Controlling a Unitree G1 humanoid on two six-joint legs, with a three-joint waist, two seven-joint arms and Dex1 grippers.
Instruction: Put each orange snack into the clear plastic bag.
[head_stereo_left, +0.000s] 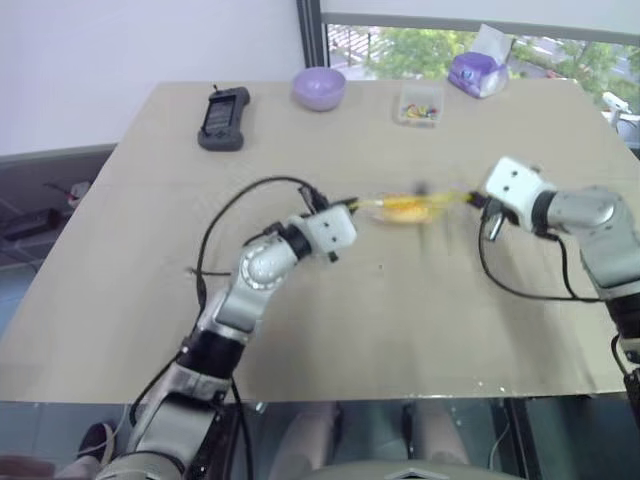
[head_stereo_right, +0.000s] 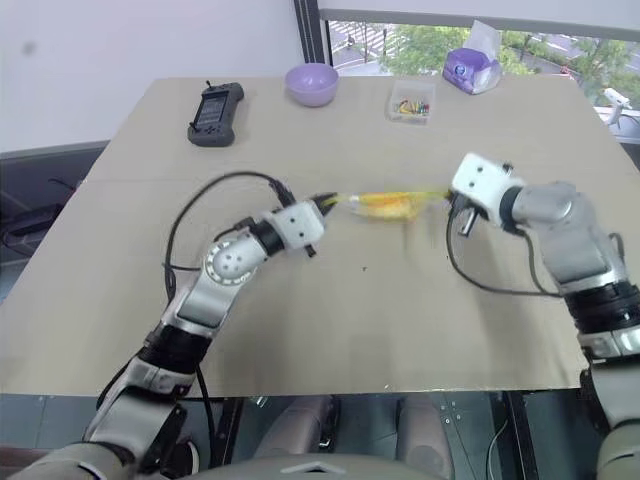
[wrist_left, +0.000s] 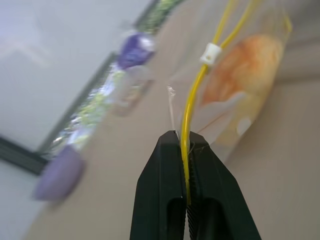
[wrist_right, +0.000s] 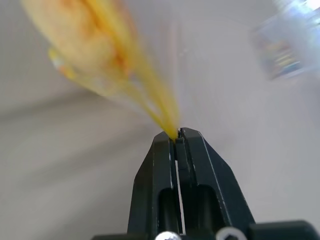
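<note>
Clear bag, transparent and crinkly, with a yellow drawstring cord along its upper edge and a white stopper on the cord; stretched level above the bench, one end of the cord pinched in each gripper's closed jaws. Orange snack, round and orange-yellow, lies inside the bag, sagging below the cord at mid-span.

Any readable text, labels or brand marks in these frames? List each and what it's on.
None readable.
Clear plastic bag: no legible print; blurred.
Black handheld device: screen and buttons too small to read.
Purple tissue box: any print too small to make out.
Small clear box of colourful bits: no label legible.
Purple bowl: plain, no marking visible.
</note>
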